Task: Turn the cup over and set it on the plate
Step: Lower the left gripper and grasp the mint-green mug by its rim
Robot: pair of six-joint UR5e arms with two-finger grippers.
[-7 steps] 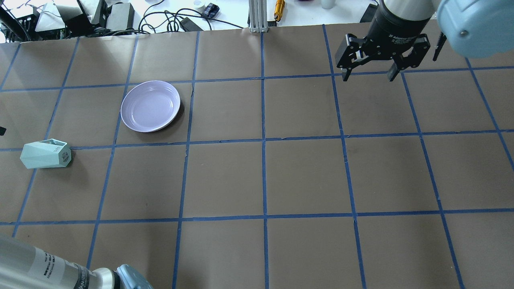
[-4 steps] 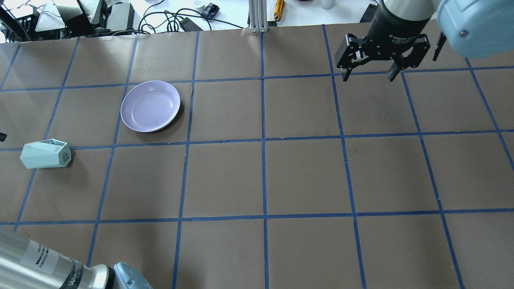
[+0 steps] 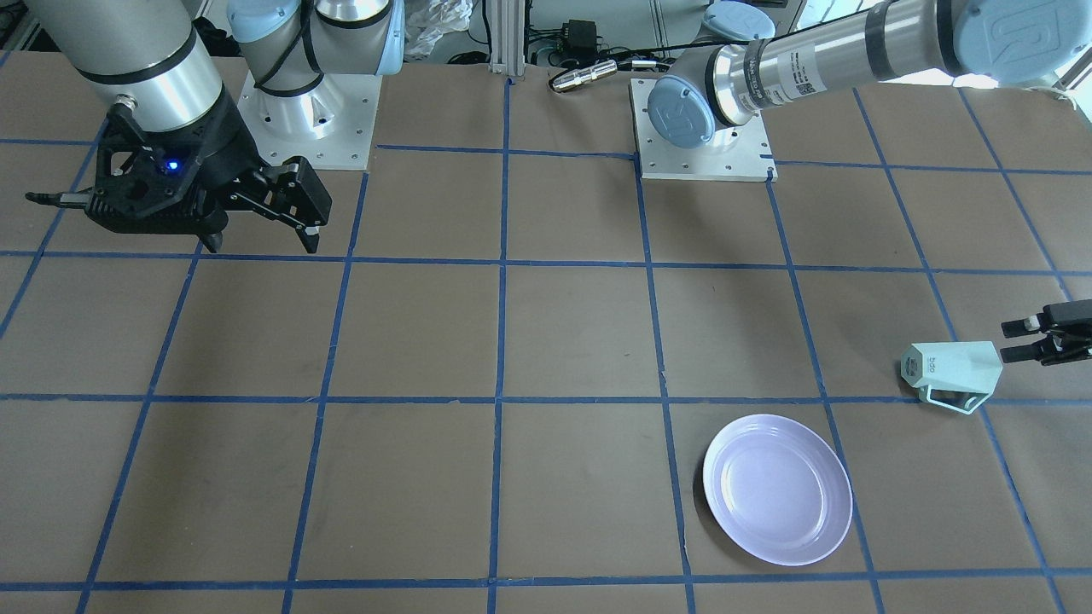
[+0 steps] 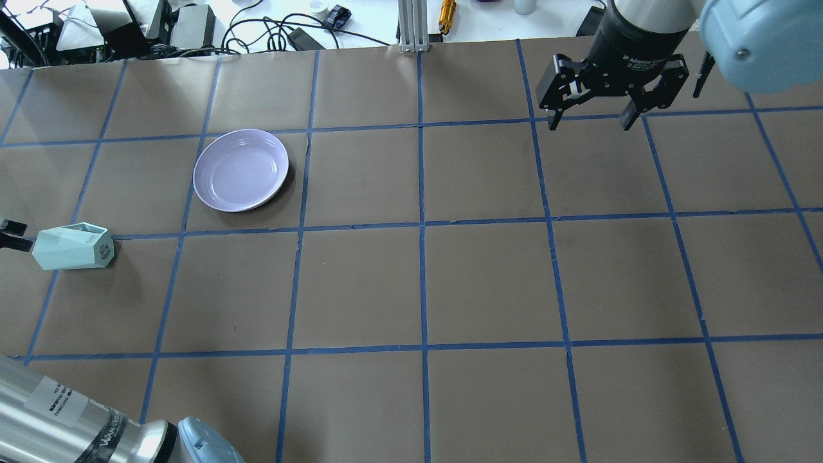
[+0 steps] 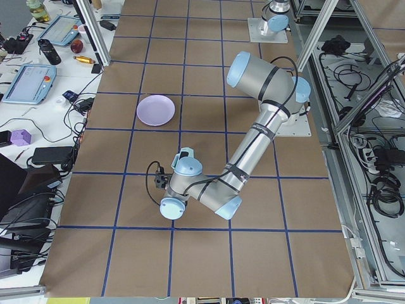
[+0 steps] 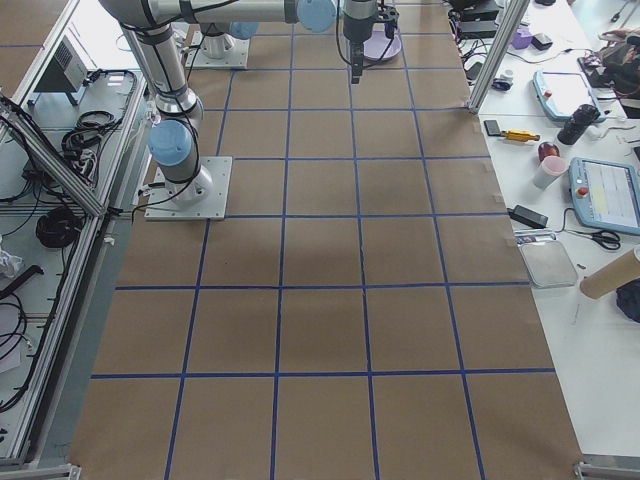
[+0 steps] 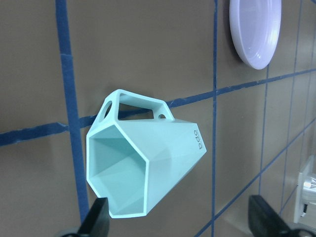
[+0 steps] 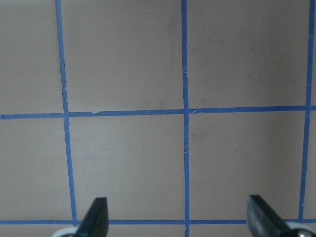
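The mint-green cup (image 4: 72, 246) lies on its side at the table's far left, its open mouth towards my left gripper (image 4: 15, 235). It also shows in the front view (image 3: 954, 373) and fills the left wrist view (image 7: 143, 168), handle to one side. My left gripper is open and empty, with its fingertips (image 3: 1020, 326) just short of the cup's rim; the wrist view has the gripper (image 7: 182, 219) at its bottom edge. The lavender plate (image 4: 241, 170) sits empty beyond the cup (image 3: 777, 489). My right gripper (image 4: 590, 122) hovers open and empty at the far right (image 8: 177, 219).
Cables, boxes, an aluminium post (image 4: 411, 26) and a yellow tool (image 4: 447, 13) line the table's back edge. The two arm bases (image 3: 307, 119) (image 3: 699, 128) stand on the robot's side. Brown paper with a blue tape grid covers the table.
My left gripper's fingertips have come into the overhead view at its left edge and moved up to the cup's mouth. The cup, the plate and the right arm have not moved.
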